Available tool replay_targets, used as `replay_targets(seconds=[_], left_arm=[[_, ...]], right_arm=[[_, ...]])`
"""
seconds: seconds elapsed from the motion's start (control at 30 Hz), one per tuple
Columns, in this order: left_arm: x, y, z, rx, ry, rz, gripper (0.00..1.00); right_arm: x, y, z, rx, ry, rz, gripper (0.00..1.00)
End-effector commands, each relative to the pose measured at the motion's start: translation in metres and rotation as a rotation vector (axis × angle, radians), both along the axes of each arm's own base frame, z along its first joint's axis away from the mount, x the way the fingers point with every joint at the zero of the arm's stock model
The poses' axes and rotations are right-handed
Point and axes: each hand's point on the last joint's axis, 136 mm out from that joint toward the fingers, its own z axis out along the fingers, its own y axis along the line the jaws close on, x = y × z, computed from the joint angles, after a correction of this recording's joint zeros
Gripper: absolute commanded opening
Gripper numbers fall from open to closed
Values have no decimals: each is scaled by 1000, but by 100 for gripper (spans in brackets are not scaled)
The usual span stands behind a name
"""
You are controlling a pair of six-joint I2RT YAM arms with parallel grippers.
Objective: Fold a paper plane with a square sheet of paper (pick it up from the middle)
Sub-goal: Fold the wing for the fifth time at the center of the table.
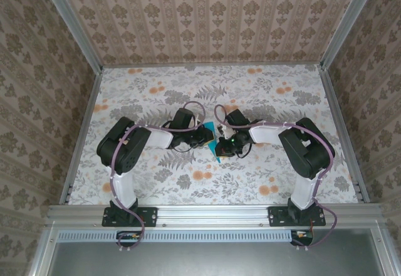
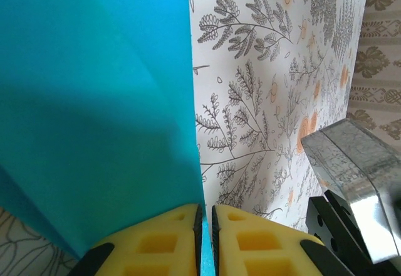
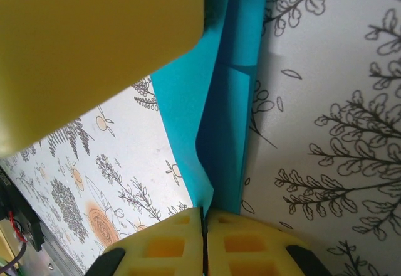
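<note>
So both arms meet around the middle of the floral table (image 1: 263, 94), with the teal paper plane (image 1: 212, 139) between them. On the wrist cam, the left gripper (image 2: 205, 216) has its yellow pads almost together, with a thin edge of the plane sitting loose in the gap. The right gripper (image 3: 203, 216) is squeezed fully closed on a folded edge. Can't tell if the plane touches the tabletop.
</note>
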Motion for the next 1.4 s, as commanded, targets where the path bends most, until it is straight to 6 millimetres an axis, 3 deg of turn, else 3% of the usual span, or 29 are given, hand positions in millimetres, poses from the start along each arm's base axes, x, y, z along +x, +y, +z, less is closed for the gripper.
replay_targets(seconds=[0.0,0.17,0.4,0.97,1.37], left_arm=[[2,-2,36,-23,-92,-27,16],[-6,11,47,2,-135,-14,17],[-21,24,31,35,-114,6,16],[-17,10,-3,73,-52,-20,12],[-24,16,-24,176,6,-34,10]], right_arm=[[-20,-40,-55,-252,74,-32,8],[-22,-38,-58,-233,101,-51,8],[-21,-37,-58,-219,112,-63,8],[-22,-36,-58,-212,118,-62,8],[-21,-34,-52,-195,104,-55,9]])
